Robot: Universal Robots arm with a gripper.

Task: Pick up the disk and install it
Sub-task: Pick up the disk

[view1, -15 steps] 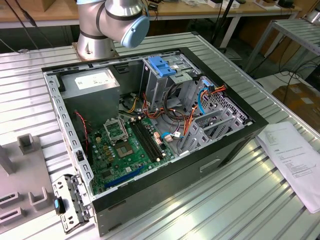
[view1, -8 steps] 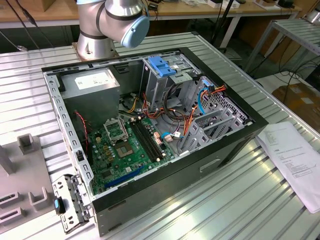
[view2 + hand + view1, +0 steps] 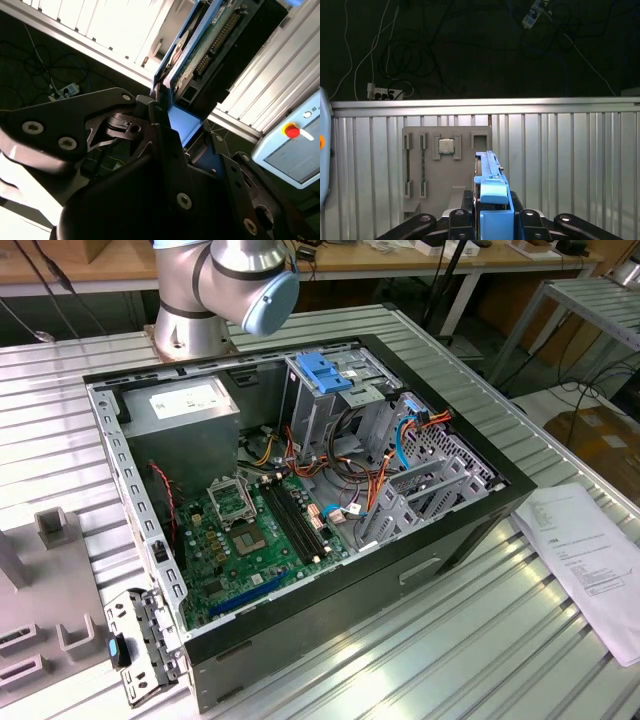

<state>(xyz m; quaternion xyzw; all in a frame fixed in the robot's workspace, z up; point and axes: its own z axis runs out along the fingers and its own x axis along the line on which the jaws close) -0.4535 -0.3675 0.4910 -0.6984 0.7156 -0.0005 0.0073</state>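
My gripper (image 3: 492, 212) is shut on the disk (image 3: 492, 182), which appears edge-on in the first wrist view as a thin slab edged with bright blue plastic. In the second wrist view the disk (image 3: 202, 47) shows its green circuit-board side and blue carrier frame, rising out from between the black fingers of the gripper (image 3: 167, 110). The disk hangs over a ribbed metal table, above a grey fixture tray (image 3: 427, 172). In the exterior view the arm's base joint (image 3: 230, 280) stands behind the open computer case (image 3: 450, 540).
The case holds a tall grey drive cage with a blue tab (image 3: 325, 370), a motherboard and loose cables. A perforated bracket with a blue knob (image 3: 122, 650) lies by the case's front corner. A paper sheet (image 3: 590, 560) lies to the exterior view's right. A pendant with a red button (image 3: 292, 131) sits nearby.
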